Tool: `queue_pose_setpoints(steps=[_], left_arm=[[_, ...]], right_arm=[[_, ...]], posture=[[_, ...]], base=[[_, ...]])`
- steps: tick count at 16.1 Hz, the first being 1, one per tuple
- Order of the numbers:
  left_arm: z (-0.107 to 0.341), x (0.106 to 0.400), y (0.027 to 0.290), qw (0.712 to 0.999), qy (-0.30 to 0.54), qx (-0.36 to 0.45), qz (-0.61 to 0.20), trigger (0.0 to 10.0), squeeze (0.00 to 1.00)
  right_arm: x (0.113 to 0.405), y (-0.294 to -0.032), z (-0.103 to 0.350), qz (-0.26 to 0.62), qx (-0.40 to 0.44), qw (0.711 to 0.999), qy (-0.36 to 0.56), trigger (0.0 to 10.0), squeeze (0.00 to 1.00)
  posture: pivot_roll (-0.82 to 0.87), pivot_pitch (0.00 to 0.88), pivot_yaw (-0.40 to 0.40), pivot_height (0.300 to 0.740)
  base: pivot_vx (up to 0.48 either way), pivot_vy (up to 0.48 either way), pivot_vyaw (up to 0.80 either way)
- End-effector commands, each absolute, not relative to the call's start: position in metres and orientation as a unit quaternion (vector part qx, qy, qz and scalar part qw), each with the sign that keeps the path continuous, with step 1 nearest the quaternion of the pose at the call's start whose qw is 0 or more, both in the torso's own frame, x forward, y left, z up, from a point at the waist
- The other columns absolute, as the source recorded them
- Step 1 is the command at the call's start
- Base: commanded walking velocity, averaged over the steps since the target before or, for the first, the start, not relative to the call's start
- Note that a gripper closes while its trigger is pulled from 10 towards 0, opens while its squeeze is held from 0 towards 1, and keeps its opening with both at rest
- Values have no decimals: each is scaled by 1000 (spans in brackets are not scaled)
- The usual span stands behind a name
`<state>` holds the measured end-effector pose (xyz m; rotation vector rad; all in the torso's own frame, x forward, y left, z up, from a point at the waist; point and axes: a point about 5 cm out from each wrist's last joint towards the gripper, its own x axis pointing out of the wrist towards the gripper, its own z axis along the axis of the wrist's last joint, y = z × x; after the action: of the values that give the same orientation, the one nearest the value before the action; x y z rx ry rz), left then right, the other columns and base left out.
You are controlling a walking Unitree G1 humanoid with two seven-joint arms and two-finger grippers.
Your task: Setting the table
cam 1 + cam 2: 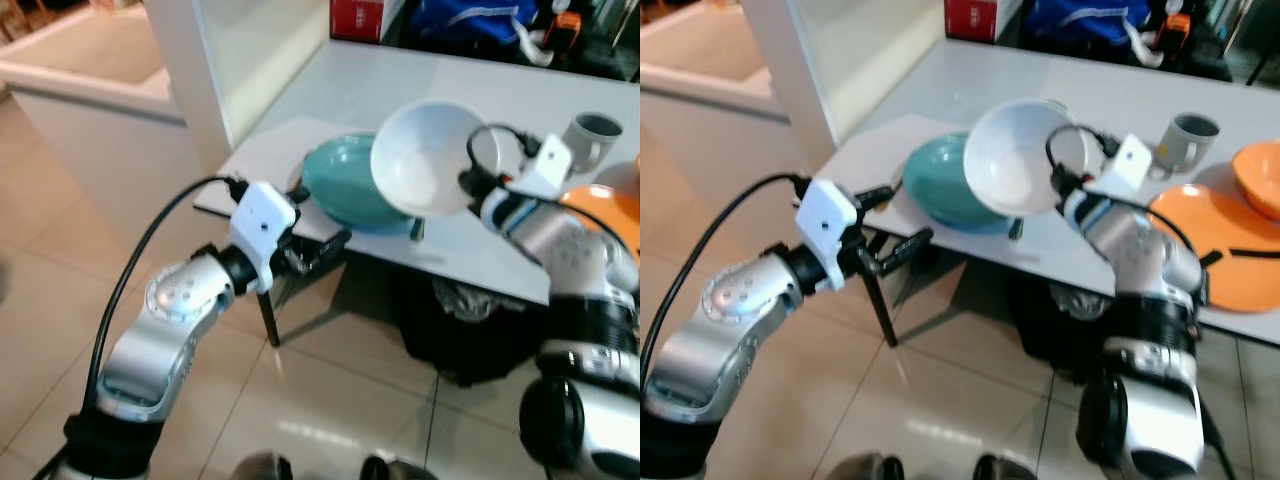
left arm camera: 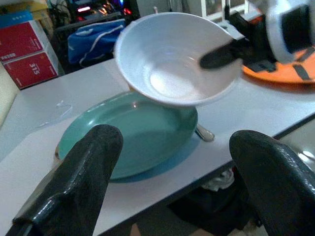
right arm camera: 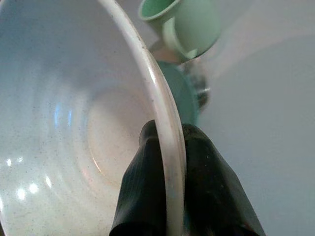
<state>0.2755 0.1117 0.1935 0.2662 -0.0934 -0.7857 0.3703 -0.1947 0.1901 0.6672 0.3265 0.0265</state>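
A white bowl [image 1: 430, 158] hangs tilted on its side above a teal plate [image 1: 345, 185] that lies near the front edge of the white table [image 1: 300, 100]. My right gripper [image 3: 169, 132] is shut on the white bowl's rim, one finger inside and one outside. My left gripper [image 2: 175, 132] stands open just off the table's front edge, level with the teal plate and pointing at it, with nothing between its fingers [image 2: 93, 162]. A spoon handle [image 2: 204, 132] pokes out from under the plate's right side.
A grey-green mug [image 1: 592, 138] stands to the right on the table, with an orange plate [image 1: 1230, 250] and an orange bowl [image 1: 1260, 175] to its right. A red box [image 1: 357, 18] and a blue bag [image 1: 470, 20] sit at the back. A black bin [image 1: 460, 330] stands under the table.
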Motion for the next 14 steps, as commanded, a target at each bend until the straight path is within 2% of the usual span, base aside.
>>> queue_pose_setpoints(steps=[1, 4, 8, 10, 14], left_arm=[[197, 276, 114, 913, -46, 138, -382, 10000, 0], [196, 283, 131, 932, -37, 152, -326, 10000, 0], [200, 274, 127, 923, -42, 146, -354, 10000, 0], [202, 274, 128, 923, -42, 149, -353, 10000, 0], [201, 274, 129, 923, -38, 151, -351, 10000, 0]], right_arm=[[376, -190, 202, 32, 340, 930, 134, 10000, 0], [395, -178, 203, 19, 353, 928, 116, 10000, 0], [411, -164, 197, -7, 358, 923, 139, 10000, 0], [412, -161, 193, -17, 326, 930, 170, 10000, 0], [413, -170, 191, -38, 340, 921, 185, 10000, 0]], posture=[[81, 91, 23, 740], [88, 117, 35, 740], [120, 125, 25, 740], [132, 130, 10, 740], [136, 131, 6, 740]], base=[[0, 0, 0], [0, 0, 0], [0, 0, 0], [0, 0, 0], [0, 0, 0]])
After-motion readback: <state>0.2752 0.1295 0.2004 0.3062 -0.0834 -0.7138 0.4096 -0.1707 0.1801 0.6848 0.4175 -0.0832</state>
